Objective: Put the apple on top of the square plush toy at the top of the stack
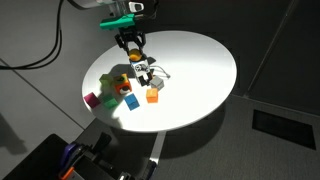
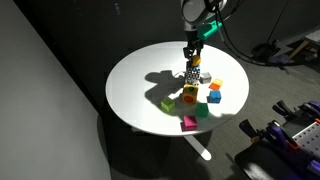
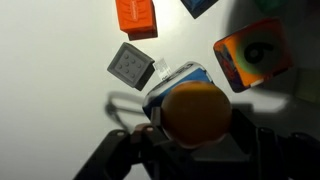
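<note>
- One apple [image 3: 195,113], gripped by the closed end effector [image 2: 193,52], hovers over the square plush toy [image 3: 178,80].
- Centre it, lower gently, release; the stack [image 2: 192,74] may tip.

no readable text or labels anywhere but a number on an orange cube

White-grey arm [image 2: 192,10]; green wrist band [image 1: 122,20]; black jaws; dark cable [image 1: 57,38].

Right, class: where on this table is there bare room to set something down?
Bare: the wide stretch of table between the stack and the rim opposite the loose cubes. Crowded: around the stack, orange cube and gripper.
</note>
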You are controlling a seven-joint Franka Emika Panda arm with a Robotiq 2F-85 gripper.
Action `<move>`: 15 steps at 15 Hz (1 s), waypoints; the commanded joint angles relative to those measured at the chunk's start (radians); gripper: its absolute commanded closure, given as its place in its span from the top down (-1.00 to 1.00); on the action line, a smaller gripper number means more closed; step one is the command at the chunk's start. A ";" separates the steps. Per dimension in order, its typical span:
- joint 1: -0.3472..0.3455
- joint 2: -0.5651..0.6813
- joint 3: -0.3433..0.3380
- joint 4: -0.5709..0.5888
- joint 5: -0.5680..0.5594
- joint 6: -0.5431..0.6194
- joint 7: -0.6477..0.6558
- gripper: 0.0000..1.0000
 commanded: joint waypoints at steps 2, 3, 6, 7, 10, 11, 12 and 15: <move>0.005 0.027 -0.003 0.044 -0.009 -0.050 0.015 -0.13; 0.004 0.029 -0.003 0.045 -0.008 -0.052 0.015 -0.13; 0.003 0.032 -0.002 0.046 -0.008 -0.059 0.013 0.86; 0.003 0.032 -0.002 0.046 -0.008 -0.059 0.012 0.98; 0.000 0.032 -0.001 0.042 -0.006 -0.058 0.008 1.00; -0.003 0.030 0.002 0.040 -0.002 -0.057 0.002 1.00; -0.005 0.028 0.004 0.038 0.001 -0.056 0.000 1.00; -0.013 0.008 0.012 0.021 0.013 -0.047 -0.012 1.00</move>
